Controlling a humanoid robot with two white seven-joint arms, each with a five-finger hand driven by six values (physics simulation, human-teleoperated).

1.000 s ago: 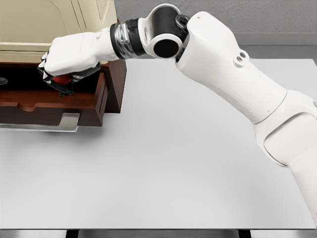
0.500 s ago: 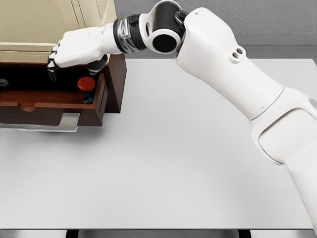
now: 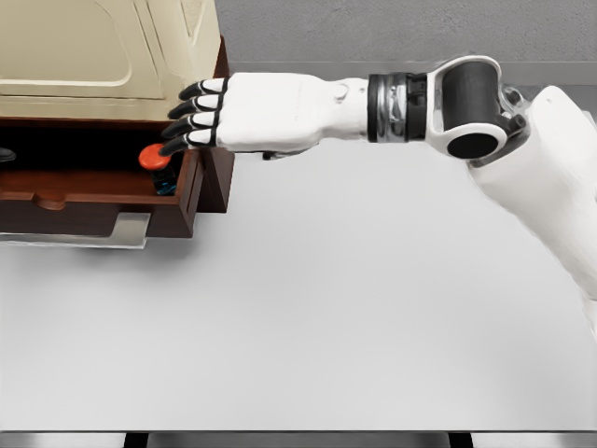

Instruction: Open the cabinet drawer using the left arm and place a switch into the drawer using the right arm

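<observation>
right hand (image 3: 244, 114): fingers spread, empty, fingertips at the switch | switch (image 3: 156, 161): stays in drawer (image 3: 103, 201)

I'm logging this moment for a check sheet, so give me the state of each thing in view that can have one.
drawer: pulled open from the cabinet.
switch: red-topped, inside the drawer at its right end, not gripped.
right hand: open, fingers extended, holding nothing, above the drawer's right end.
left hand: not in view.
table: white, carrying the cabinet at its left.
</observation>
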